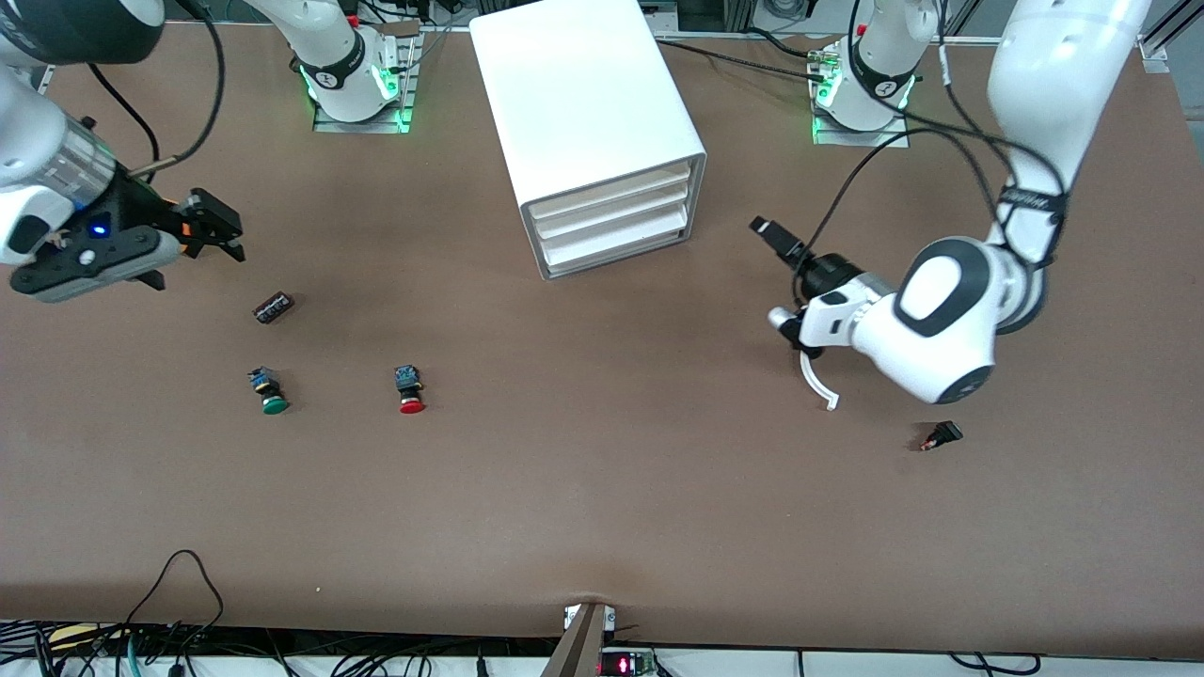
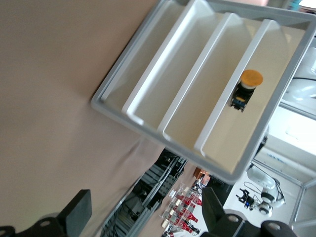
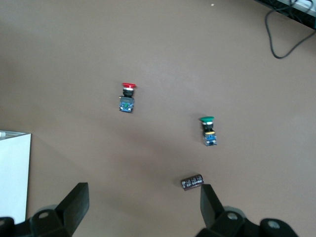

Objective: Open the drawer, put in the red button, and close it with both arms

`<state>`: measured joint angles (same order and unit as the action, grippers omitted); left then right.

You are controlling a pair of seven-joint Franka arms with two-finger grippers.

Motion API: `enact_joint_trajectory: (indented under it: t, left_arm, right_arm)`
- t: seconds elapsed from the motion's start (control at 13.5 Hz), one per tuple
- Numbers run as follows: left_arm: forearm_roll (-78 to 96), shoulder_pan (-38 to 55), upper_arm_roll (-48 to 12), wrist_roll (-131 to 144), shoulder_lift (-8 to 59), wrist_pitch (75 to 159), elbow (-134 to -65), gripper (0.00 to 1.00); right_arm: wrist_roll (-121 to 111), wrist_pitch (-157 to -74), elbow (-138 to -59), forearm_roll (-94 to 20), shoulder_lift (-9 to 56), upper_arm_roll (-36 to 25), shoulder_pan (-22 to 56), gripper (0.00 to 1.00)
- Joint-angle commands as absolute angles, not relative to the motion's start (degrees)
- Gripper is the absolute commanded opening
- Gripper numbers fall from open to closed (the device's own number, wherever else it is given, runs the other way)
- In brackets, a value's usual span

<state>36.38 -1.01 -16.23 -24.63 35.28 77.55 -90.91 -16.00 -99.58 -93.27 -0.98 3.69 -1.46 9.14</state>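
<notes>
The white cabinet (image 1: 583, 103) stands mid-table near the arms' bases, and its uppermost drawer (image 1: 611, 193) (image 2: 216, 116) is shut. The red button (image 1: 411, 390) (image 3: 128, 96) lies on the table, nearer the front camera than the cabinet and toward the right arm's end. My left gripper (image 1: 767, 232) (image 2: 145, 215) is open and empty. It hovers beside the cabinet's front corner and faces the drawer fronts. My right gripper (image 1: 222, 231) (image 3: 143, 202) is also open and empty, over the table at the right arm's end, well apart from the red button.
A green-capped button (image 1: 271, 392) (image 3: 208, 129) lies beside the red one. A dark cylindrical part (image 1: 273, 307) (image 3: 192, 182) lies below the right gripper. A small black part (image 1: 942, 435) lies at the left arm's end. An orange-capped button (image 2: 247, 89) shows through the uppermost drawer's gap.
</notes>
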Motion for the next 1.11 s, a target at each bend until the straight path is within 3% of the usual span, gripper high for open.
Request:
enact_joint_trajectory:
  t: [0.0,0.22,0.52,0.74,1.04]
  left_arm:
    - [40.6,-0.1,-17.8,-30.0,38.1,80.5,-90.3,0.95]
    - [49.5,4.7,-17.9,-35.1,38.5,89.7,-94.7,0.81]
    - [56.9,9.3,-17.9,-41.2,39.2,98.1,-98.3,0.80]
    - [60.6,10.6,-17.9,-44.9,41.5,99.5,-99.4,0.80]
    - [68.2,13.3,-17.9,-46.0,43.1,99.3,-101.8,0.78]
  right_arm:
    - [-16.5,-99.0,-91.6,-0.5,4.3,-2.0,9.8,1.00]
    - [-16.6,-97.0,-91.9,-0.3,8.2,-1.8,10.9,1.00]
    - [-16.1,-95.7,-91.9,-1.2,13.8,-1.8,11.2,1.00]
    - [-15.5,-102.5,-93.7,-3.4,20.2,-1.8,11.3,1.00]
    - [-14.4,-117.6,-100.9,-6.9,23.9,-1.6,13.0,1.00]
